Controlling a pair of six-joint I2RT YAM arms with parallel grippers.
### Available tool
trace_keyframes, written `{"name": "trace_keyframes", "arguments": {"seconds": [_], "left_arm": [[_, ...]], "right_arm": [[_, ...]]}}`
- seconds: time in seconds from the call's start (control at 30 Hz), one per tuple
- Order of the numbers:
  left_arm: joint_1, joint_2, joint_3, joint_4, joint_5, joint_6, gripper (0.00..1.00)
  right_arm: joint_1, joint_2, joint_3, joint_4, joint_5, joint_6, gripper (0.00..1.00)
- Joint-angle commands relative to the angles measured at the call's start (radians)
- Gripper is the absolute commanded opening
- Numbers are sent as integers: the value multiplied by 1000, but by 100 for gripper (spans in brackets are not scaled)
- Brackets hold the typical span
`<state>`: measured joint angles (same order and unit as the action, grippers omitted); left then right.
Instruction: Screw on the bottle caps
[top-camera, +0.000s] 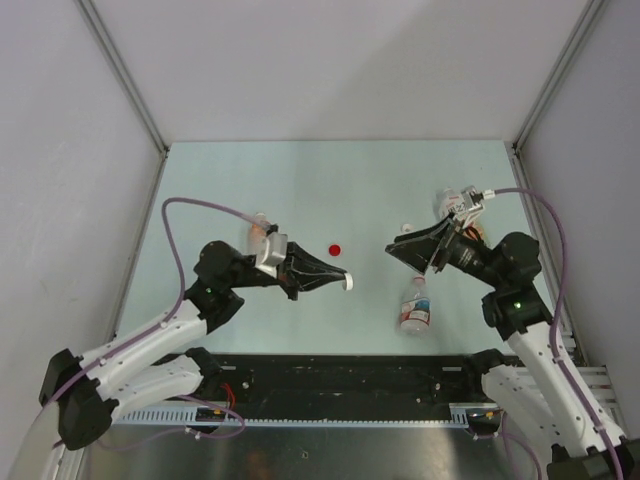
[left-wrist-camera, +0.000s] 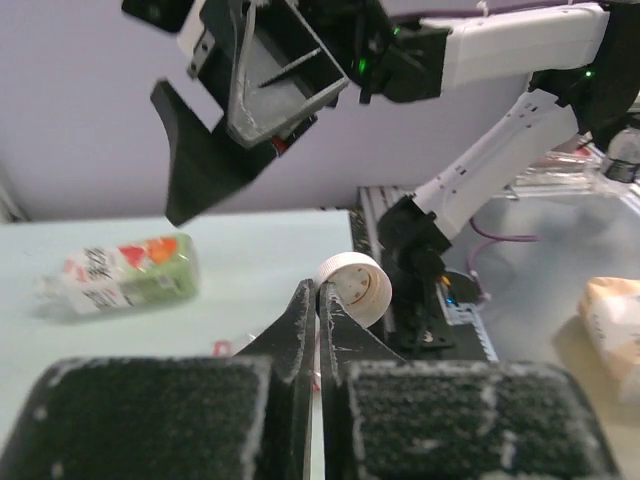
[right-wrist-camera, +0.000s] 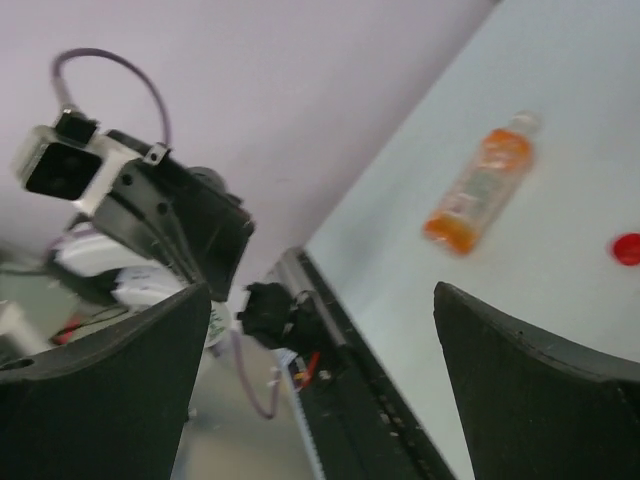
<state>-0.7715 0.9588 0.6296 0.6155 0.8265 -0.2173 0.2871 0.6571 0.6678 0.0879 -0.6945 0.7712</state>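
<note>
My left gripper (top-camera: 346, 282) (left-wrist-camera: 317, 288) is shut on the rim of a white bottle cap (left-wrist-camera: 356, 285), held above the table's middle. A red cap (top-camera: 334, 247) (right-wrist-camera: 627, 248) lies just beyond it. Another small white cap (top-camera: 406, 228) lies near my right gripper (top-camera: 400, 256) (right-wrist-camera: 322, 290), which hovers wide open and empty. The orange-liquid bottle (top-camera: 260, 232) (right-wrist-camera: 480, 180) lies on its side behind my left wrist. The red-and-white-label bottle (top-camera: 415, 308) (left-wrist-camera: 125, 272) lies below my right gripper. A third clear bottle (top-camera: 450, 203) is partly hidden by my right wrist.
Grey walls enclose the pale green table (top-camera: 330, 180) on three sides. A black rail (top-camera: 340, 375) runs along the near edge between the arm bases. My right arm's purple cable (top-camera: 545, 215) loops at the right.
</note>
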Motion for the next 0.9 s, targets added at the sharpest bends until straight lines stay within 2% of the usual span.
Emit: {"name": "trace_keyframes", "arguments": {"seconds": [0.0, 0.17, 0.3, 0.43, 0.6, 0.87], "left_arm": [[26, -56, -25, 62, -18, 140, 0], [27, -72, -17, 64, -27, 201, 0], [27, -71, -6, 64, -35, 214, 0], [27, -71, -3, 64, -40, 215, 0], [27, -77, -5, 65, -50, 216, 0], [27, -85, -13, 64, -30, 216, 0]], "right_arm": [[35, 119, -2, 341, -251, 286, 96], [173, 247, -2, 580, -277, 459, 90], [279, 318, -1, 704, -271, 507, 88], [320, 355, -1, 729, -263, 525, 80], [350, 373, 1, 693, -264, 511, 77], [364, 384, 1, 669, -244, 499, 55]]}}
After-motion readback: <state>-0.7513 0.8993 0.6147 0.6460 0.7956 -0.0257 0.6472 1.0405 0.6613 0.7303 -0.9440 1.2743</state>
